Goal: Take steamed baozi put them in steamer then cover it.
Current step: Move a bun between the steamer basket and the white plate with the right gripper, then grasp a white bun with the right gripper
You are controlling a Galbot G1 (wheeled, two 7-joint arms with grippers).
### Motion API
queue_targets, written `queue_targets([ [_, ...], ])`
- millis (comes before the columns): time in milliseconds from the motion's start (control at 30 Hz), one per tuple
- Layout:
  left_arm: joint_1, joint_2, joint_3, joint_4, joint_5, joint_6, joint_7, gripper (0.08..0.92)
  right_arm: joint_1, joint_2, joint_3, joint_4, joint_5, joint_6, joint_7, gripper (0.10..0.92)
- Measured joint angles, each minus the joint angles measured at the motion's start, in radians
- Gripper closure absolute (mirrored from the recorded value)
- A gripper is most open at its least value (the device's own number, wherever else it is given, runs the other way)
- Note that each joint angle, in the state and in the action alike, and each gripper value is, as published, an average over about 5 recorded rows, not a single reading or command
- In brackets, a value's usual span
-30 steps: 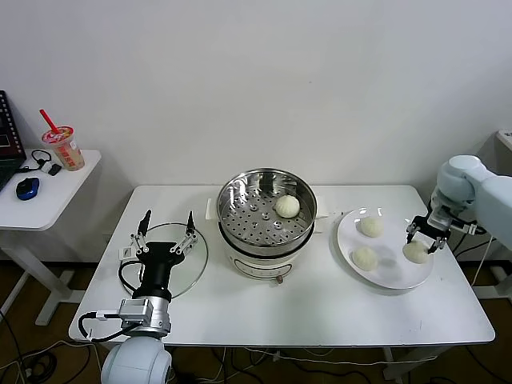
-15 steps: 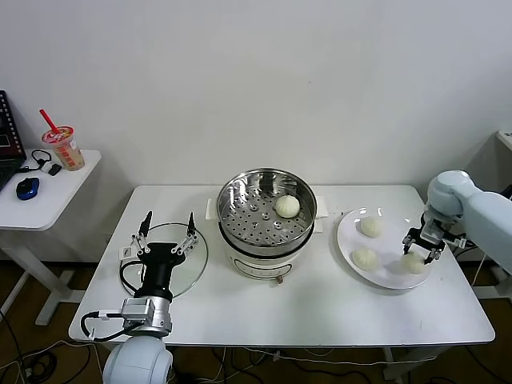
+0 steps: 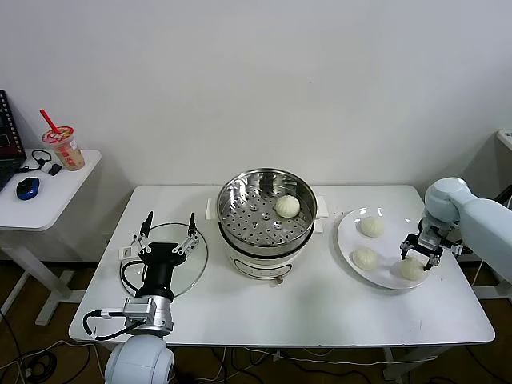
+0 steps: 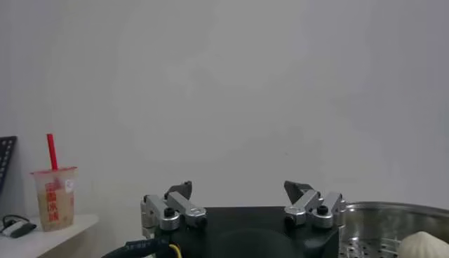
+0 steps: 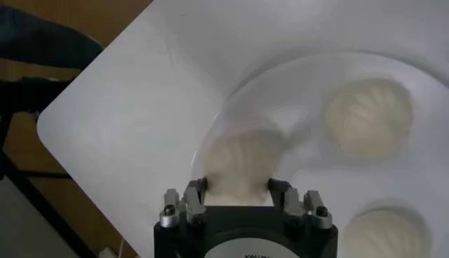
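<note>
One steamed baozi (image 3: 286, 206) lies on the perforated tray of the steel steamer (image 3: 240, 240) at the table's middle. The white plate (image 3: 348, 240) to its right carries three more. My right gripper (image 3: 420, 254) is low over the plate's right side, its fingers against both sides of the baozi (image 3: 412, 270) resting there. The right wrist view shows that baozi (image 5: 242, 161) filling the gap of the right gripper (image 5: 238, 191), with two others (image 5: 368, 116) (image 5: 382, 235) beside it. My left gripper (image 3: 169, 224) stands open and empty, pointing up above the glass lid (image 3: 188, 268).
A side table at the far left holds a drink cup with a red straw (image 3: 64, 148) and a mouse (image 3: 27, 188). The plate sits close to the white table's right edge (image 3: 468, 280). The left wrist view catches the steamer's rim (image 4: 393, 210).
My right gripper has come down and slightly nearer with the baozi between its fingers, so the baozi now rests on the plate's right part. The left arm has not moved.
</note>
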State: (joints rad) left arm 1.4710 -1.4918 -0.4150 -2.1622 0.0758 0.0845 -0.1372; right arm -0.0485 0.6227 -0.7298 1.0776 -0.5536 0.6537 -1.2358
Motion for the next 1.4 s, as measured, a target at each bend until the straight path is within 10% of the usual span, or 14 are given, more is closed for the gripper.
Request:
queue_targets([
  [233,0.000,-0.004,0.003,0.000,0.003,0.000,0.000,0.177,0.000,-0.003,0.011,0.003,-0.002,0.004,0.001,0.227],
  [667,0.002,-0.007,0.017,-0.009,0.013,0.000,-0.001,0.177,0.115,-0.038,-0.058,0.015,0.105,-0.002,-0.039,0.203],
  [1400,-0.007,-0.026,0.023,-0.029,0.012,0.003,-0.009,0.177,0.784,0.207,-0.606,0.048,0.892,-0.498,0.027,0.203],
])
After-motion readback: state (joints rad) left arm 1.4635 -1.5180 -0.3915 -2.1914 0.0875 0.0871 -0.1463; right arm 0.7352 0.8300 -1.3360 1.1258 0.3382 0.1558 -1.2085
